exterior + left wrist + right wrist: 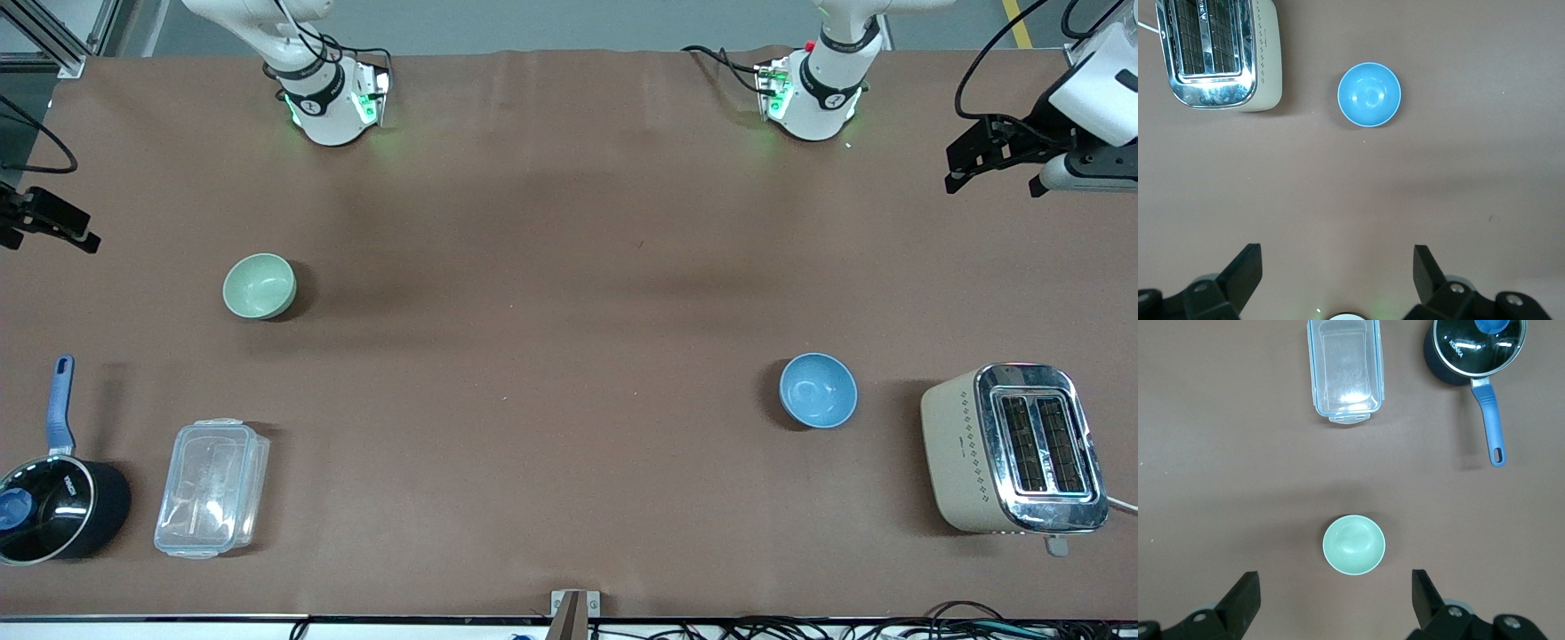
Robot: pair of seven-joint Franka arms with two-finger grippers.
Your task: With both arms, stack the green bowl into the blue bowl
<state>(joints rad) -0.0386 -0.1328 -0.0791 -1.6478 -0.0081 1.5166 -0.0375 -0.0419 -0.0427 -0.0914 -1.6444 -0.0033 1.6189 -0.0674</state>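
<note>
Both end effectors are cut off at the front view's edges, the left end effector (1337,267) and right end effector (1335,590) each spread wide and holding nothing, high over the brown worktop (551,311). All three views show their fingertips. The small pale mint-green bowl (259,285) sits toward the right arm's end, well apart from the small sky-blue bowl (818,389), which stands beside the cream toaster (1013,449).

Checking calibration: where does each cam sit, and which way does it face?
Front: high, facing the bases; sees the table, both arms.
Left wrist: looks down on the blue bowl and toaster; open fingers show.
Right wrist: looks down on the green bowl, container, saucepan; open fingers show.
Front shares all of these.
</note>
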